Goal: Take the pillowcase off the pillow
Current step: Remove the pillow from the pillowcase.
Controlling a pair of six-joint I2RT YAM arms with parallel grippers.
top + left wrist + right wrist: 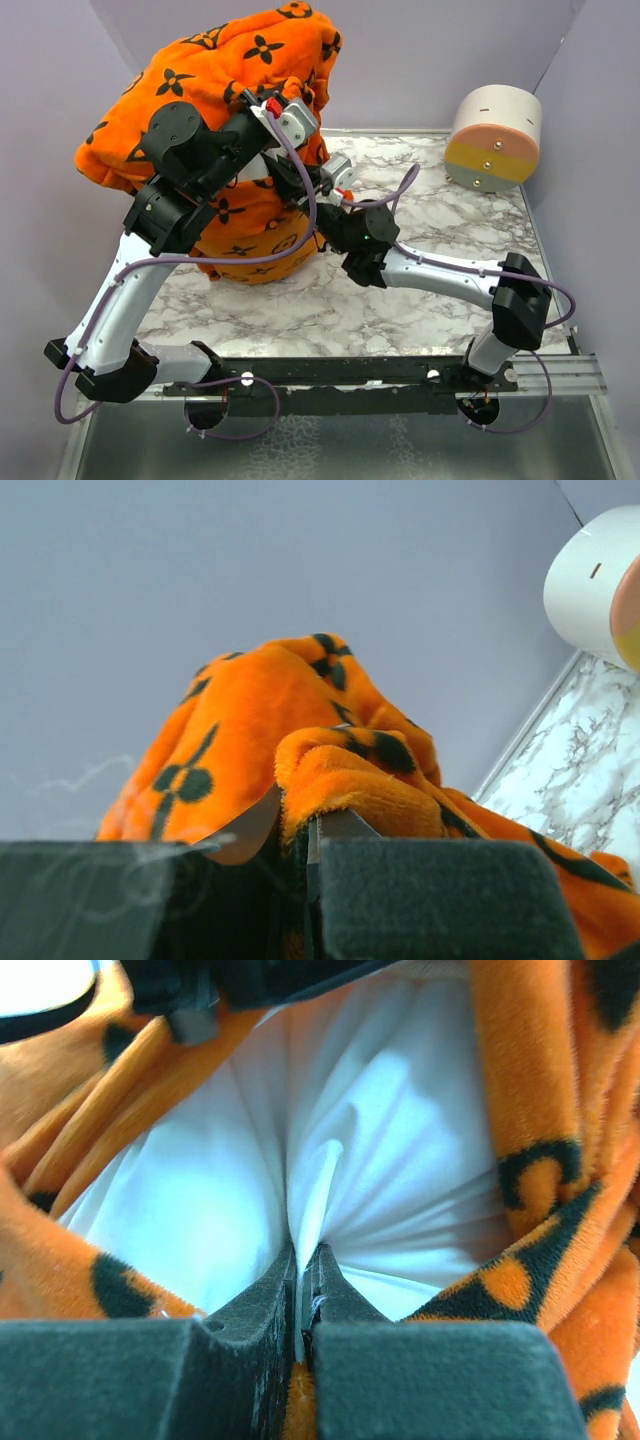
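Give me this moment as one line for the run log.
left gripper: shut on pillowcase | right gripper: shut on pillow | status: pillowcase not yet off

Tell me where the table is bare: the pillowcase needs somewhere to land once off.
The marble table is bare along the front, between the orange pillowcase and the base rail, and at the right rear, between the right arm and the cylinder. The left rear is crowded: pillowcase, pillow, left arm.

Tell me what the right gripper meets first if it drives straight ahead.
The right gripper is shut on a fold of the white pillow, so more pillow comes first; the orange pillowcase only flanks it.
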